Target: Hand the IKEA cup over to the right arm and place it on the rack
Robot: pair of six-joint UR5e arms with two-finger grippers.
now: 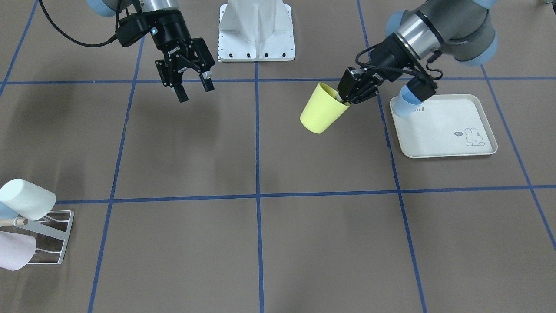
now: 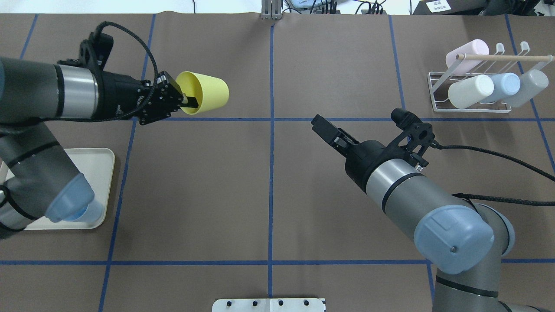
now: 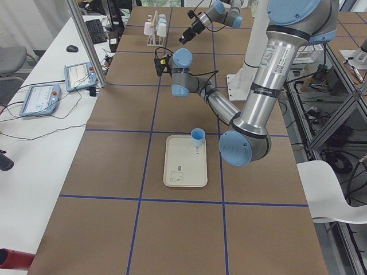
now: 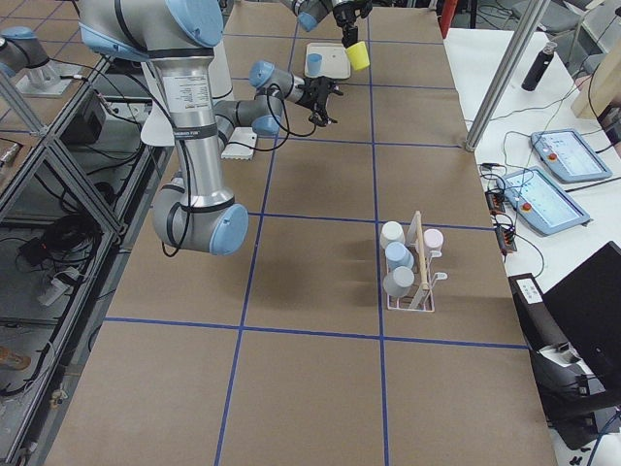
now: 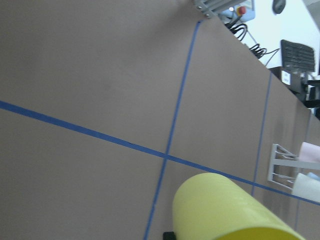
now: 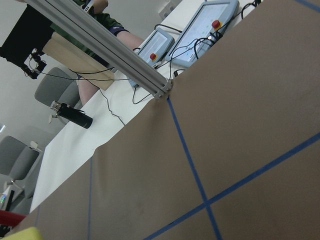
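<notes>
One step of three done, at a guess: pick-up finished, hand-over and racking yet to come. Pale-yellow tapered plastic cup (image 2: 208, 92) aloft over the brown taped table (image 2: 269, 182), tipped on its side. Pinched at the rim by the black two-finger left gripper (image 2: 187, 99), one finger inside, one outside. Black two-finger right gripper (image 1: 196, 90) spread wide and empty, well apart from the cup. Small white wire-frame rack (image 2: 433, 93) far off, already carrying four pastel cups (image 2: 470, 91). Cream rabbit-print tray (image 1: 438, 143) under the left arm, bearing a small blue cup (image 3: 198, 136).
</notes>
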